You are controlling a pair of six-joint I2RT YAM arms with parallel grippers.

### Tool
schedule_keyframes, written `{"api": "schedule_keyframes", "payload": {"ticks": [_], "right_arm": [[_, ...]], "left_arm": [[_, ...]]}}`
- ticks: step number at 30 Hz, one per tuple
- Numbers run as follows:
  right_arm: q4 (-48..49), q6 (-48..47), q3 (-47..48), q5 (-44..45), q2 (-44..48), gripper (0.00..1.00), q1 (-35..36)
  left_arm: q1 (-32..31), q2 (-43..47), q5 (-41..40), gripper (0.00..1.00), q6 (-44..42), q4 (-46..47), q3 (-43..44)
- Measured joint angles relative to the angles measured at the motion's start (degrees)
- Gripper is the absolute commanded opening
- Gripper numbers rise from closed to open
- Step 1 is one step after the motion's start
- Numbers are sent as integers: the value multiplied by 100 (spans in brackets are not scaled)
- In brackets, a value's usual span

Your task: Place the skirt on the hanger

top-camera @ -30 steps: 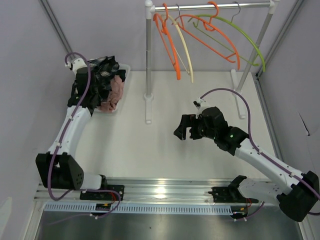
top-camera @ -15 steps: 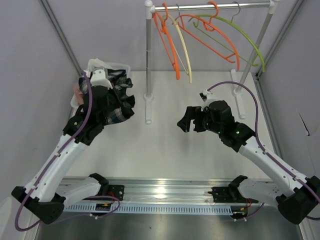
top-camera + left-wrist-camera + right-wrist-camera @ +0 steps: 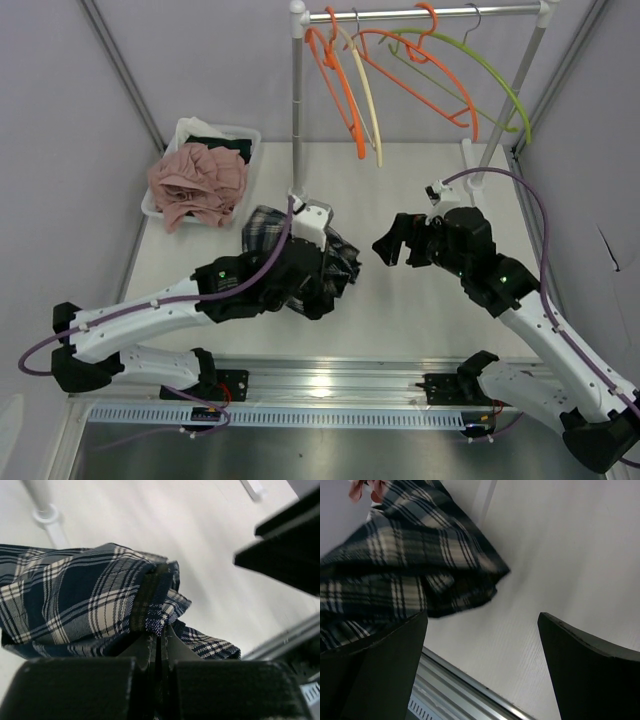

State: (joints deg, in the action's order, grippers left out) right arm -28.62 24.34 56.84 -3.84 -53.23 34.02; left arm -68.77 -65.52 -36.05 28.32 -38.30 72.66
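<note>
**plaidfan:** ok where's the skirt right now?

**yam_lurker:** Bunched up in the left gripper, just in front of the foot of the rack's left post. On the wrist cam the fingers are pressed tight together with a fold of the plaid pinched between them. The rest of the cloth spills out loose past the tips.

**plaidfan:** and the right gripper?

**yam_lurker:** Right of the post and a bit in front of it, near the skirt's ragged edge but not touching. Jaws spread wide, nothing in them. Its own cam looks between both fingers at bare table, with the hem off to the upper left.

**plaidfan:** any room to move?

**yam_lurker:** Yeah, decent. The hangers hang off the top bar right of the post: two orange, one cream, one green, spread along most of it. Below them the table is bare from the post across to the rack's far leg. Left of the post sits a white bin heaped with pink clothes, well apart from both grippers. In front of the post the table ends at a metal rail.
</note>
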Motion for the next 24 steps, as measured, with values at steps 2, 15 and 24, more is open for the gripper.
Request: {"api": "schedule_keyframes", "payload": {"ticks": [2, 15, 24], "right_arm": [[-70, 0, 0, 37, 116, 100, -20], [-87, 118, -142, -9, 278, 99, -83], [409, 417, -1259, -44, -278, 95, 398]], "left_arm": [[-227, -170, 22, 0, 76, 7, 33], [501, -186, 483, 0, 214, 313, -170], [1572, 83, 1858, 0, 426, 752, -1882]]}}
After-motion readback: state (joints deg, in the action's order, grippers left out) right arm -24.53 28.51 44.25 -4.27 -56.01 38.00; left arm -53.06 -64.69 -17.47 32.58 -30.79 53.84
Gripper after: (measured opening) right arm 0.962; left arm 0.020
